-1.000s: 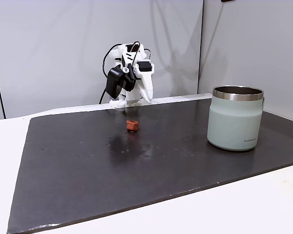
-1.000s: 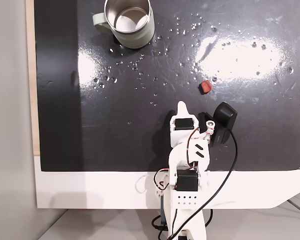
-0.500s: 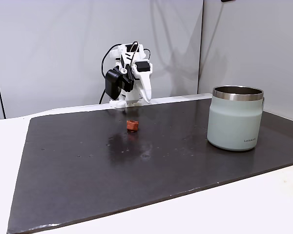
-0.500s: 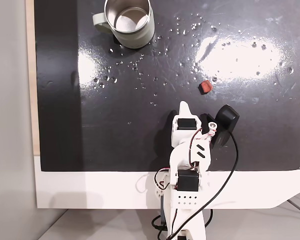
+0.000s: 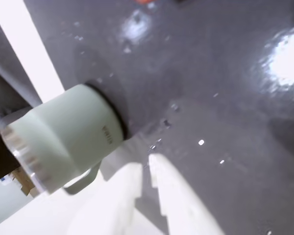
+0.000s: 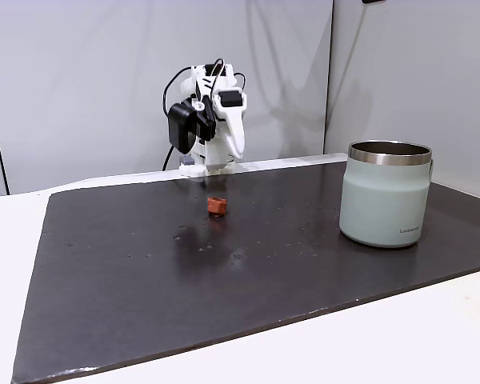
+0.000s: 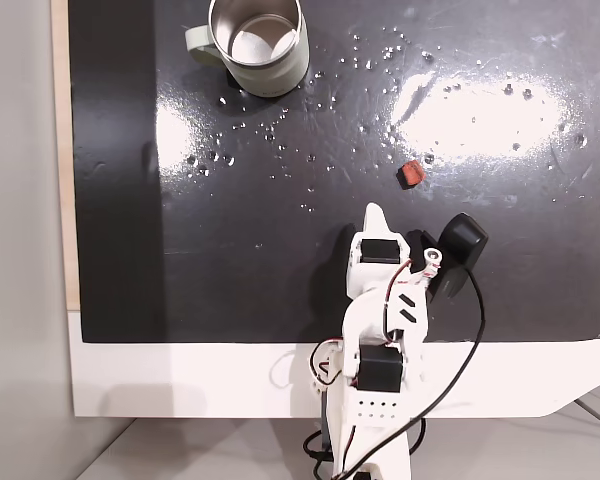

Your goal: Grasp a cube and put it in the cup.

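The cube [image 6: 217, 206] is a tiny reddish-brown block lying on the dark mat, also seen from above [image 7: 411, 174] and as a red sliver at the top edge of the wrist view [image 5: 144, 1]. The cup [image 6: 386, 194] is a squat mint-green mug with a steel rim, standing upright at the mat's right side; from above the cup [image 7: 257, 40] sits top left, and the cup [image 5: 63, 137] is at the left of the wrist view. My white gripper [image 7: 376, 212] is folded back near the arm's base, shut and holding nothing, well short of the cube. It also shows as the gripper [image 6: 238, 154] and the gripper [image 5: 146, 161].
A glossy dark mat [image 6: 248, 256] covers a white table [image 6: 432, 336], with glare patches and small specks on it. A black cable [image 7: 470, 330] loops beside the arm. Grey wall panels stand close behind the arm's base.
The arm has lifted a little and its wrist camera has swung outward, to the right in the view from above. Cube and cup have not moved.
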You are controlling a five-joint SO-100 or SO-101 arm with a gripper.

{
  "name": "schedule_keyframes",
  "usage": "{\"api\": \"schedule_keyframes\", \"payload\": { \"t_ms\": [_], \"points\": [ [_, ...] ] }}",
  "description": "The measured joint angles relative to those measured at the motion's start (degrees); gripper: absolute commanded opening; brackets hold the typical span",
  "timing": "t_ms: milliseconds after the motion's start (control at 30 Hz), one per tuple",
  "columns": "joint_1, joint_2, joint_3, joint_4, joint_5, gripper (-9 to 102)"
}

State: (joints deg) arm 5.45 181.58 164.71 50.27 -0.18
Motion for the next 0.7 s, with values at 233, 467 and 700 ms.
{"api": "schedule_keyframes", "payload": {
  "t_ms": [233, 467, 700],
  "points": [
    [-0.09, -8.7, -12.57, 3.08, -0.18, 0],
    [2.64, -24.08, -28.13, 6.59, -0.18, 0],
    [6.86, -37.62, -40.78, 9.32, -0.88, 0]
  ]
}}
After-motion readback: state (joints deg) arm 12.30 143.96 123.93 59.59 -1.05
